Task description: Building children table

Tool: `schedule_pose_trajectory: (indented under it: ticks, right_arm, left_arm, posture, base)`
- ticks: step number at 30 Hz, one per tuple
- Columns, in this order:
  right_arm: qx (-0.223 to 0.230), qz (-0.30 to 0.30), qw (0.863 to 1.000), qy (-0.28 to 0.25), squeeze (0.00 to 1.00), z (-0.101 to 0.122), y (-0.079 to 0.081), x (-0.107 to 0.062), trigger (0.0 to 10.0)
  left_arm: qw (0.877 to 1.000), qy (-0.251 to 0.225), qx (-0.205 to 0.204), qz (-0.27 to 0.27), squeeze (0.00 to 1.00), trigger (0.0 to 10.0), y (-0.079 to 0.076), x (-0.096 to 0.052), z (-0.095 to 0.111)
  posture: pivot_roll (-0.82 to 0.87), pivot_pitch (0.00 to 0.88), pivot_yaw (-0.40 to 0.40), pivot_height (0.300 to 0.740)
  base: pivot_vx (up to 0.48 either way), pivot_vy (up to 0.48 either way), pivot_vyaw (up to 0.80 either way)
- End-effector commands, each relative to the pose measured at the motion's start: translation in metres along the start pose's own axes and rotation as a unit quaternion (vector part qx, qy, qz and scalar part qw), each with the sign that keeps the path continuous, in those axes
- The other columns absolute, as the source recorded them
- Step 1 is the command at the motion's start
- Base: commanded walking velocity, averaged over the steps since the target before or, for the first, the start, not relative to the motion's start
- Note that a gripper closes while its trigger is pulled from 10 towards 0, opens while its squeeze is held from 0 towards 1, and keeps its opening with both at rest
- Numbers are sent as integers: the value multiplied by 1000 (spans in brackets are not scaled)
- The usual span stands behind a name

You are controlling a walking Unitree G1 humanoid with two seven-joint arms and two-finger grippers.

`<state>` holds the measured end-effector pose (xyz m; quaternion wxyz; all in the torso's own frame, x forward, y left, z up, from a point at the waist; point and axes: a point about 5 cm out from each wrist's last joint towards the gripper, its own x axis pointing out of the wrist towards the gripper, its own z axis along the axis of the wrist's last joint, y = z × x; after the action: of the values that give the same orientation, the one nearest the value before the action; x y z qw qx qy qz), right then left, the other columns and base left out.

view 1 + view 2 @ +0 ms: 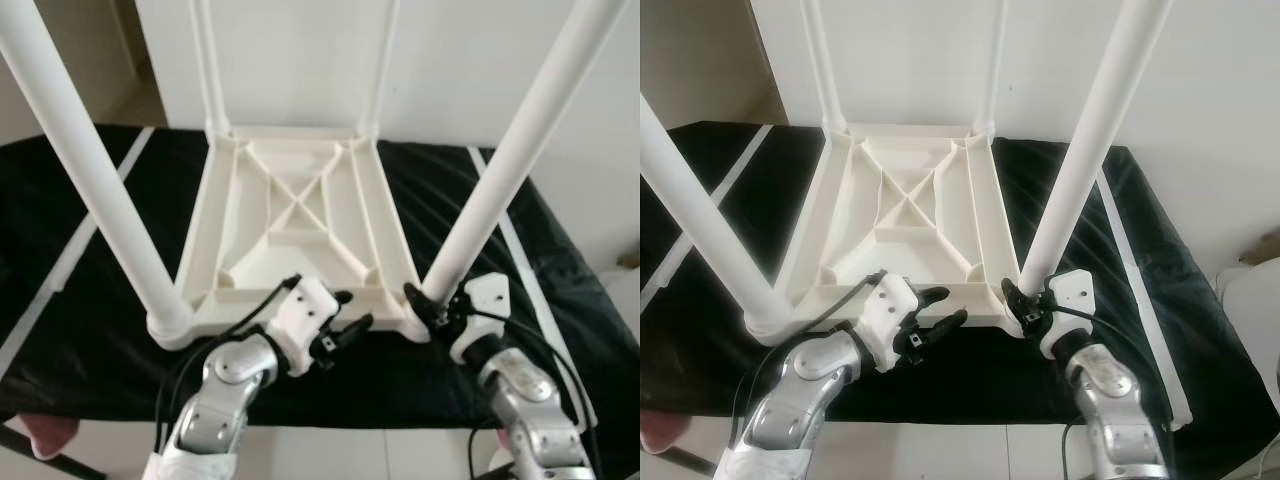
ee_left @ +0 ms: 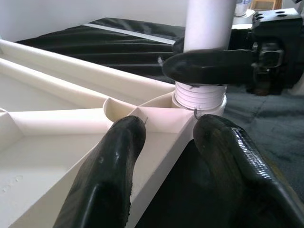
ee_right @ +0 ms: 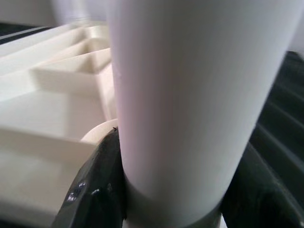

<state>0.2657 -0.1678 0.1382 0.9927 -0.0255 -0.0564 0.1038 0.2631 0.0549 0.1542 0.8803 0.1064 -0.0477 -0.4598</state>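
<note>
Legs point up because the tabletop (image 1: 295, 230) lies inverted on the counter (image 1: 90, 290). Right tool (image 1: 1025, 305) clamps the near right leg (image 1: 500, 180) at its socket, likely seating it. Left tool (image 1: 345, 312), fingers parted and empty, straddles the frame's rim, probably steadying it.

L end effector (image 1: 345, 322) fingers spread, arm bent inward; R end effector (image 1: 428, 303) fingers clamped, forearm raised.

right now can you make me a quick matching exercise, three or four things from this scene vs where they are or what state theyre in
Things:
1. right gripper
2. left gripper
3. tabletop
4. black cloth

States:
A. lies upside down, ribbed underside up
B. clamped round the base of the near right leg
C. spread under the table
D. open, fingers astride the tabletop's near rim

Pairs: 1-B, 2-D, 3-A, 4-C
</note>
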Motion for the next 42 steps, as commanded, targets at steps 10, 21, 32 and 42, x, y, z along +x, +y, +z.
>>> schedule_pose_trajectory:
  ticks: [10, 21, 32, 42]
  right_arm:
    - [8, -171, 984, 46, 0, -13, 6, -6, 10000]
    - [25, -172, 984, 39, 0, -12, 23, -2, 10000]
    - [17, -133, 991, -5, 1000, 2, 16, -3, 10000]
    - [15, -23, 1000, -2, 0, 5, -2, -11, 10000]
  left_arm:
    - [999, 11, 4, 50, 0, 10000, 6, 1, -5]
    - [999, 9, 6, 39, 0, 10000, 2, 1, -5]
    - [999, 4, 6, 34, 0, 10000, 0, 5, -4]
    - [999, -2, 7, 32, 0, 10000, 0, 3, -2]
  posture:
    - [-103, 51, -50, 740]
    - [-102, 51, -40, 740]
    - [-116, 41, -46, 740]
    - [-123, 47, -44, 740]
  base:
    - [0, 0, 0]
    - [0, 0, 0]
    - [0, 0, 0]
    - [0, 0, 0]
